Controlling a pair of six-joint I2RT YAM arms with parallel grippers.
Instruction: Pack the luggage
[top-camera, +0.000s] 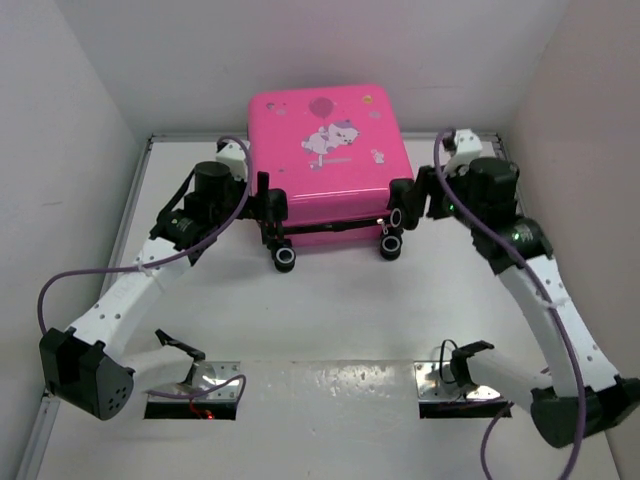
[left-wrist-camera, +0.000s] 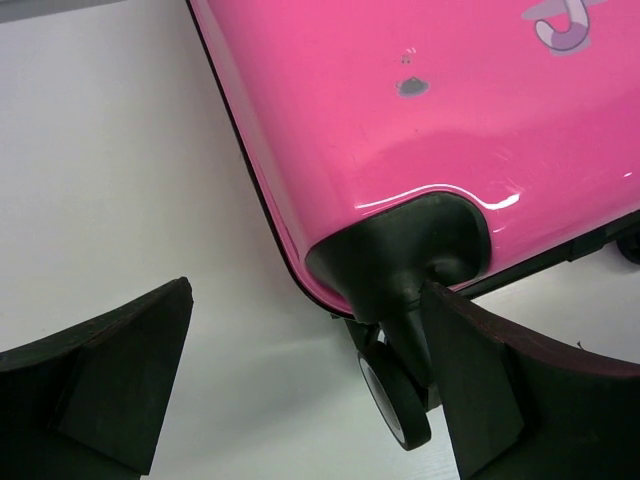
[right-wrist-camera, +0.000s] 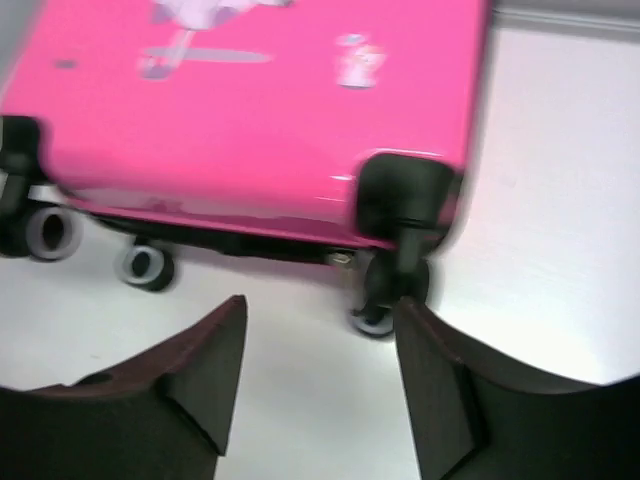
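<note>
The luggage (top-camera: 325, 160) is a bright pink hard-shell suitcase lying flat and closed at the back of the table. A white cartoon animal print (top-camera: 330, 137) faces up and small black wheels (top-camera: 285, 256) stick out along its near edge. My left gripper (top-camera: 275, 215) is at its near left corner and stands wide open. In the left wrist view a wheel (left-wrist-camera: 398, 395) sits just inside the right finger (left-wrist-camera: 490, 380) of the left gripper (left-wrist-camera: 308, 290). My right gripper (top-camera: 403, 205) is at the near right corner. In the right wrist view the right gripper (right-wrist-camera: 320, 305) is open over bare table, a wheel (right-wrist-camera: 385, 295) beside its right fingertip.
White walls (top-camera: 80, 120) close in the table on the left, back and right. Two shiny metal plates (top-camera: 205, 380) (top-camera: 445, 385) lie at the near edge by the arm bases. Purple cables (top-camera: 60, 285) loop off both arms.
</note>
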